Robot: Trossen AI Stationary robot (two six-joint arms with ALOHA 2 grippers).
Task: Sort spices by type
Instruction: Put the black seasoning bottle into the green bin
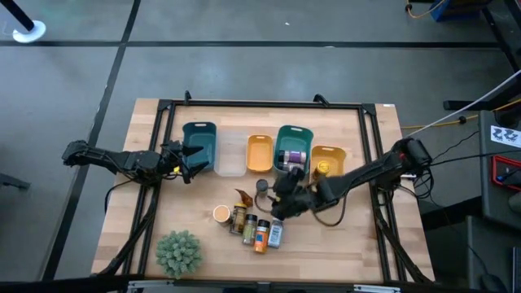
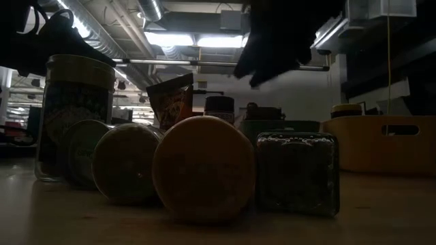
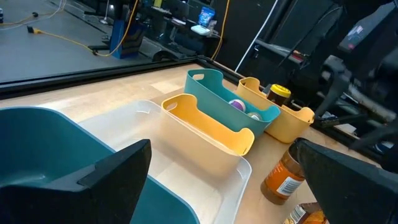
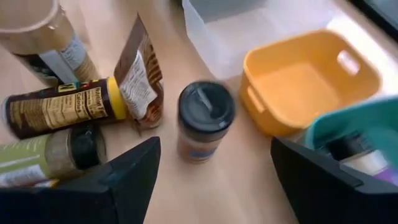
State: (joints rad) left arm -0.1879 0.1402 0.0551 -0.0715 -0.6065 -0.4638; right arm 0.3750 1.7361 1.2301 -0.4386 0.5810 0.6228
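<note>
Right jaws (image 4: 211, 180) gape just above the upright dark-lidded jar (image 4: 204, 121)

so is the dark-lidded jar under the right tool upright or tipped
Upright: the dark-lidded jar stands on its base, lid up, while the bottles beside it lie flat.

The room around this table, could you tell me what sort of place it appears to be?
Probably a robotics lab or workshop: exposed ceiling ducts and strip lights overhead, loose cables on a bare grey floor, and a wooden table in a black frame.
</note>
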